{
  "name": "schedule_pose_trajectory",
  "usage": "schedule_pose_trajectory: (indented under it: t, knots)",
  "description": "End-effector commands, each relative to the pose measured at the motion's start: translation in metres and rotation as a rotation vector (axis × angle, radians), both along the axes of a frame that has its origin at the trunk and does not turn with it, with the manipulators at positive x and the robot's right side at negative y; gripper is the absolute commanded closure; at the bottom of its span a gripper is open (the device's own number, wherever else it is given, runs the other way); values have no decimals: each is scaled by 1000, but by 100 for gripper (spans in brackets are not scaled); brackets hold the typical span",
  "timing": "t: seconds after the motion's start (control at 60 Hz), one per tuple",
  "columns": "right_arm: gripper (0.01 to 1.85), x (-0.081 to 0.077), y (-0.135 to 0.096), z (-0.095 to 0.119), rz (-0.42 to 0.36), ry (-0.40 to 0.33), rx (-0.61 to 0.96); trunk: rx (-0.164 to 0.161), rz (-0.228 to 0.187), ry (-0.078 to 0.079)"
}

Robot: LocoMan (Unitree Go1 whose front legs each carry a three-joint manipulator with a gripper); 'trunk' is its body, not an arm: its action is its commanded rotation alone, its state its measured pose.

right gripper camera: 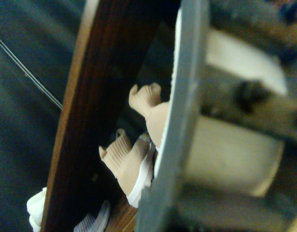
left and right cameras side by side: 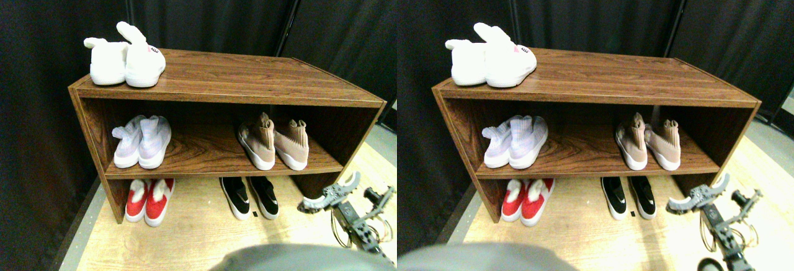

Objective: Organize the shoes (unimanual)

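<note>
Claw (left and right cameras side by side: 347,198) at lower right of stereo frame, jaws apart, holding nothing, over the pale wood floor (left and right cameras side by side: 198,234) just right of the shelf unit (left and right cameras side by side: 248,79). Black curtains (left and right cameras side by side: 217,10) behind. Tan sock sneakers (left and right cameras side by side: 273,142) sit side by side right of centre on the middle shelf; black slip-ons (left and right cameras side by side: 250,197) on floor beneath them. Wrist view alone shows the tan pair (right gripper camera: 134,159) close, partly hidden by the grey jaw frame. Lilac-white sneakers (left and right cameras side by side: 141,141) centre left, red shoes (left and right cameras side by side: 150,200) below, white bunny slippers (left and right cameras side by side: 126,57) upper left.
</note>
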State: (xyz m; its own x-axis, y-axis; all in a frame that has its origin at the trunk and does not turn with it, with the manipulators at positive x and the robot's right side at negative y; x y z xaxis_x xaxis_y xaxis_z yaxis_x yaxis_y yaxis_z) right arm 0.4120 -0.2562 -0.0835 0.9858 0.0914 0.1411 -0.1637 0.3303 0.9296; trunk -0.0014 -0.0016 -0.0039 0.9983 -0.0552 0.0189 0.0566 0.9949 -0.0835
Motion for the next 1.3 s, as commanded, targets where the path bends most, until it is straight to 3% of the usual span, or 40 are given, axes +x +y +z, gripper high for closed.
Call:
schedule_pose_trajectory:
  t: [0.017,0.05,0.2,0.233,0.283,0.383,0.633,0.883,1.067,1.3]
  knots:
    - [44,-11,-3,16,-27,-82,-34,-2,-5,1]
    - [47,-12,-4,17,-28,-84,-32,-1,-5,2]
    - [100,-23,-22,29,-108,-111,-66,-1,-5,2]
    - [105,-23,-24,30,-115,-114,-74,1,-7,-1]
    - [135,-27,-30,34,-173,-151,-104,1,-7,-1]
    - [180,-26,-38,38,-178,-176,-106,3,-8,3]
    - [180,-10,-47,41,-228,-186,-114,3,-9,10]
    - [180,29,-56,37,-195,-134,-71,-4,-3,15]
    - [180,61,-58,28,-230,-102,-38,-7,6,15]
    - [180,84,-56,21,-293,-42,-26,-9,14,16]
